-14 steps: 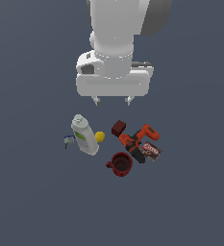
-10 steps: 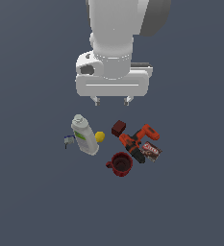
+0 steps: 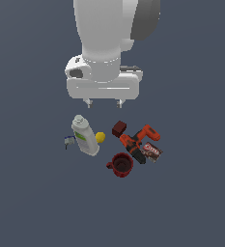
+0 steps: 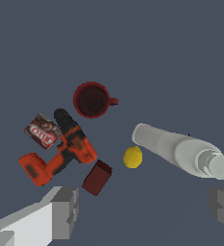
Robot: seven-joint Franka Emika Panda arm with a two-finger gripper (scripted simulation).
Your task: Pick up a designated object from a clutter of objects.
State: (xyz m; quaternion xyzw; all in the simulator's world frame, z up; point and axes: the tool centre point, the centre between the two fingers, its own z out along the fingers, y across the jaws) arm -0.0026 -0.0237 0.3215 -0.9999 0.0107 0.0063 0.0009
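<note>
My gripper [image 3: 103,103] hangs above the clutter with its fingers [image 4: 65,211] spread wide and nothing between them. Nearest below it I see the dark-red cube [image 3: 119,129], the yellow ball [image 3: 100,137] and the white bottle with green label [image 3: 84,135] standing upright, a tiny blue-white item [image 3: 69,141] beside the bottle. The small brown-red box with the white oval label [image 3: 152,151] lies against the orange-black drill [image 3: 137,142] on the exterior view's right, with the red mug [image 3: 121,164] upright just beside the drill.
</note>
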